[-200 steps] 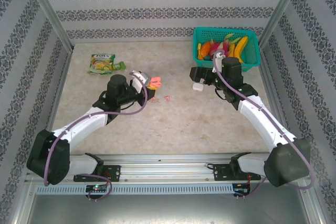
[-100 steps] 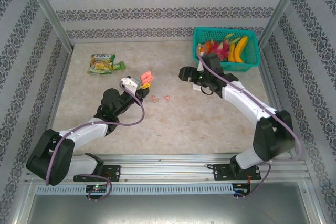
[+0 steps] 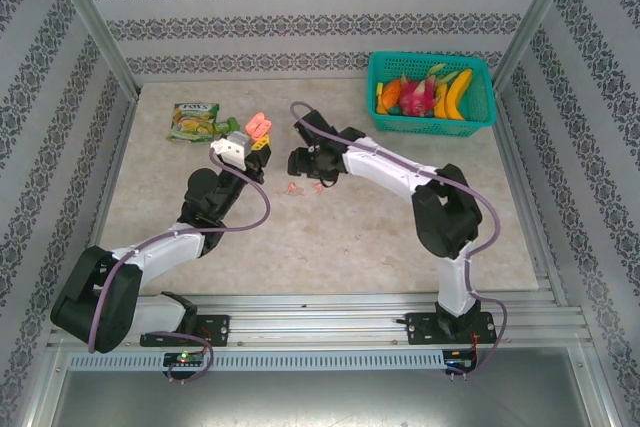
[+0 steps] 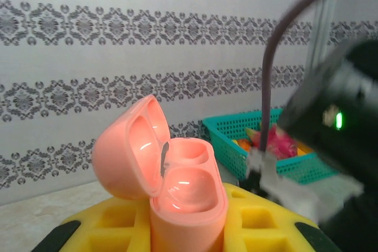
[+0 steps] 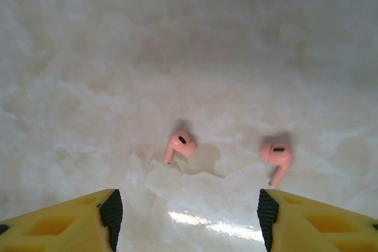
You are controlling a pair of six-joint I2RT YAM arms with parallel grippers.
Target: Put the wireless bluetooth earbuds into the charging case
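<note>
Big picture first: marble-look table (image 3: 350, 247), green fruit basket (image 3: 425, 125) in the far right corner, snack packet (image 3: 197, 120) far left. Then the left gripper (image 3: 248, 144) is clamped on the pink case (image 4: 177, 187) and holds it up off the table. The lid's flipped open, and both wells look empty from the wrist cam. Over mid-table the right gripper (image 5: 188, 208) hangs with jaws spread wide and nothing in them. Straight below it the two pink buds (image 5: 179, 144) lie loose on the table, near each other but apart. So I'd call it barely started: case open and ready, zero buds seated, both pink ones not yet picked up.
</note>
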